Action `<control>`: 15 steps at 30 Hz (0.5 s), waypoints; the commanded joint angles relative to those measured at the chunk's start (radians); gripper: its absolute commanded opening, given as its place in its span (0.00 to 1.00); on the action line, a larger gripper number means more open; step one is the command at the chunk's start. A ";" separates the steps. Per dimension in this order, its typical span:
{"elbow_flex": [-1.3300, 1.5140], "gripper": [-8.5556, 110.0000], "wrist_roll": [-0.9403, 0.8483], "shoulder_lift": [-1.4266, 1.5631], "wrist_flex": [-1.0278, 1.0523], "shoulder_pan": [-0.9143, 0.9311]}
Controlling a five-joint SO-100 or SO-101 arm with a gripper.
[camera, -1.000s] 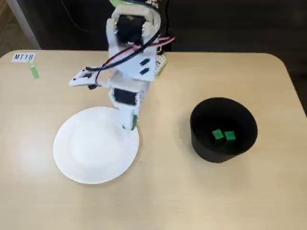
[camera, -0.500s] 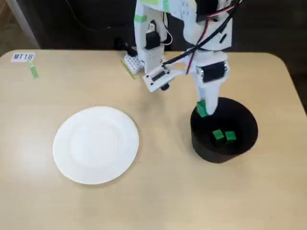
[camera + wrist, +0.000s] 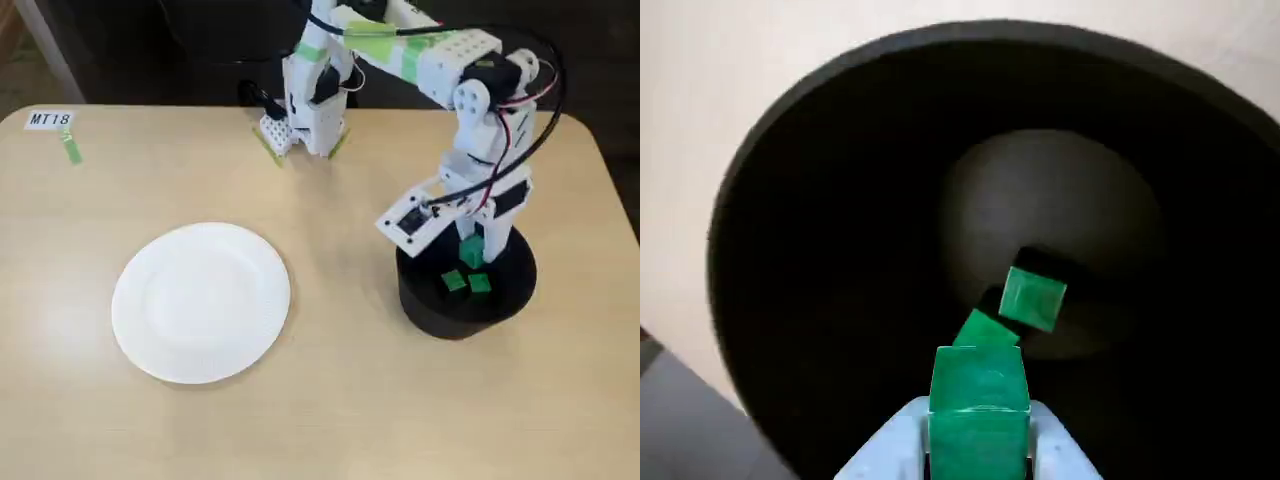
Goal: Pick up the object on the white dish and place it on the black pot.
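The white dish point(image 3: 201, 302) lies bare at the left of the table. The black pot point(image 3: 420, 300) stands at the right, and two green cubes point(image 3: 453, 281) point(image 3: 480, 284) lie inside it. My gripper point(image 3: 470, 252) hangs right over the pot, shut on a third green cube point(image 3: 471, 247). In the wrist view the held cube point(image 3: 980, 395) sits between the pale fingers point(image 3: 885, 450) at the bottom edge. Below it the pot's dark wall point(image 3: 820, 250) rings the two loose cubes point(image 3: 1032, 297) point(image 3: 985, 328), which lie close together on the pot's floor.
The arm's white base point(image 3: 312, 110) stands at the table's back edge. A small label reading MT18 point(image 3: 50, 120) with a green tape strip point(image 3: 72, 150) is at the back left. The table's right edge runs to the right of the pot.
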 commanded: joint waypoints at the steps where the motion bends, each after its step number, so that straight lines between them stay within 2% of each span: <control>1: -0.031 0.07 -0.018 -0.003 -0.015 0.023; 7: -0.038 0.08 -0.021 -0.043 -0.026 0.037; 9: -0.035 0.15 -0.032 -0.041 -0.026 0.035; 12: -0.032 0.32 -0.069 -0.014 -0.018 0.026; 15: -0.032 0.37 -0.074 0.012 -0.012 0.025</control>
